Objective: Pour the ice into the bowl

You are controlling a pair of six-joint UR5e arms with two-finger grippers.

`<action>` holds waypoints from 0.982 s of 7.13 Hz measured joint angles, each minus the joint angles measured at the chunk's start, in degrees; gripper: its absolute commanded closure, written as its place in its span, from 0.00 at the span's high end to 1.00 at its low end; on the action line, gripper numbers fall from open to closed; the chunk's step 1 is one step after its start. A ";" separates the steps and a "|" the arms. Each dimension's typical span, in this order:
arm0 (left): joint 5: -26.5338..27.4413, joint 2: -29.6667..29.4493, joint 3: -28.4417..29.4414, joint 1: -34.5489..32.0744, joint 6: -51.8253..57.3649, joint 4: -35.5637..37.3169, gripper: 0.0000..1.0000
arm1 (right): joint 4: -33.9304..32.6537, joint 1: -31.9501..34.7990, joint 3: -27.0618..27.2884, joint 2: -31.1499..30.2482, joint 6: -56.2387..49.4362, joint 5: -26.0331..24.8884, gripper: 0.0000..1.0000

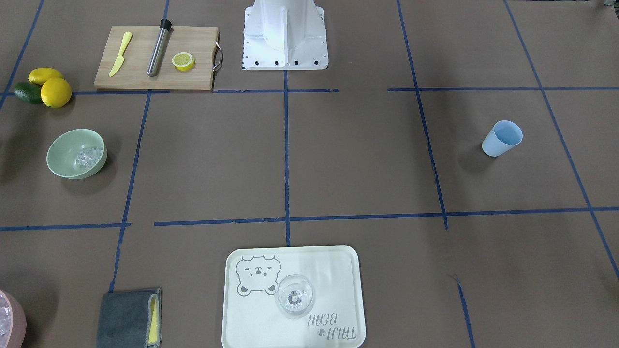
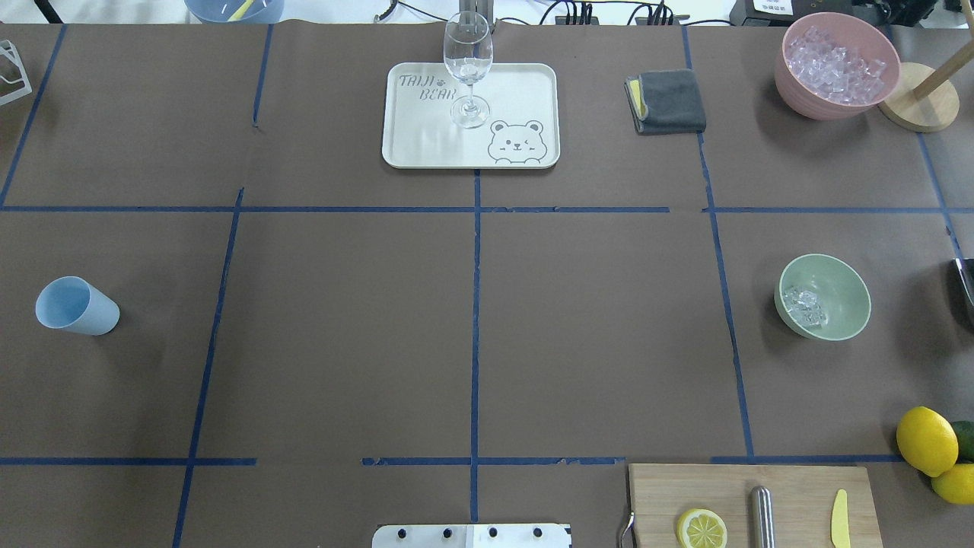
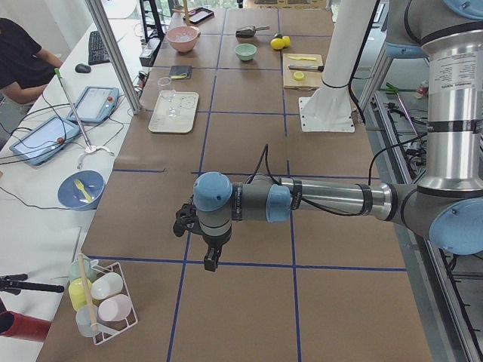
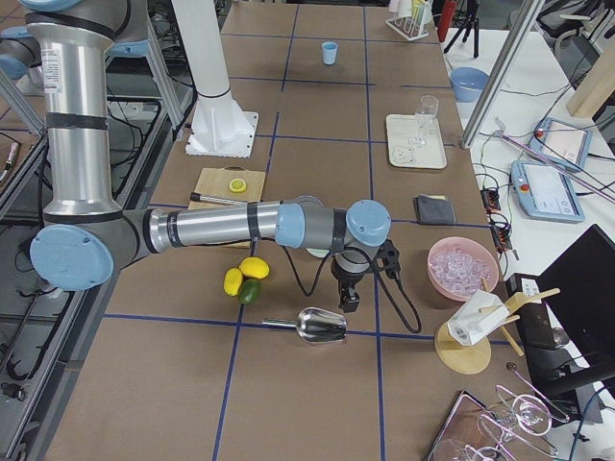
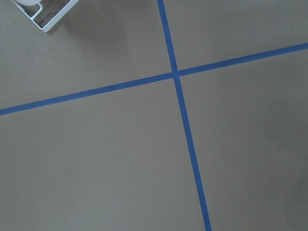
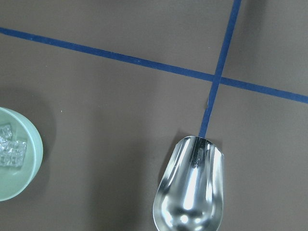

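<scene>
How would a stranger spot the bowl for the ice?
Find the wooden cutting board on the robot's right. Beyond it, past the lemons, sits the bowl. It is mint green with a few ice cubes, unlike the larger, brimful pink bowl.

The brown, blue-taped table [image 2: 342, 304] carries the bowl [image 2: 843, 293], blue cup [image 2: 76, 306], tray [image 2: 426, 137], cutting board [image 2: 799, 495], cloth [image 2: 673, 100] and scoop [image 4: 322, 327].

Ice [image 6: 10, 147] lay in the bowl [image 6: 26, 180], on the bench [image 6: 106, 96] left of the right tool [image 4: 349, 302]; the scoop [image 6: 190, 197] lay close beside that tool
</scene>
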 measured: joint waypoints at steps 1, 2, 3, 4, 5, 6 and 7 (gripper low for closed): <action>-0.05 -0.12 0.19 0.07 -0.11 -0.06 1.00 | 0.23 0.00 -0.02 -0.12 -0.04 0.03 1.00; -0.06 -0.28 0.25 0.10 -0.15 -0.11 1.00 | 0.31 0.00 -0.07 -0.16 -0.06 0.05 1.00; -0.07 -0.40 0.28 0.12 -0.17 -0.16 1.00 | 0.33 0.00 -0.08 -0.18 -0.06 0.04 1.00; -0.07 -0.47 0.32 0.12 -0.17 -0.20 1.00 | 0.34 0.00 -0.08 -0.19 -0.07 0.03 1.00; -0.07 -0.53 0.34 0.15 -0.17 -0.25 1.00 | 0.34 0.00 -0.10 -0.19 -0.07 0.01 1.00; -0.07 -0.58 0.34 0.16 -0.17 -0.27 1.00 | 0.34 0.00 -0.13 -0.19 -0.11 -0.12 1.00; -0.05 -0.68 0.35 0.14 -0.18 -0.28 1.00 | 0.35 0.00 -0.19 -0.19 -0.18 -0.42 1.00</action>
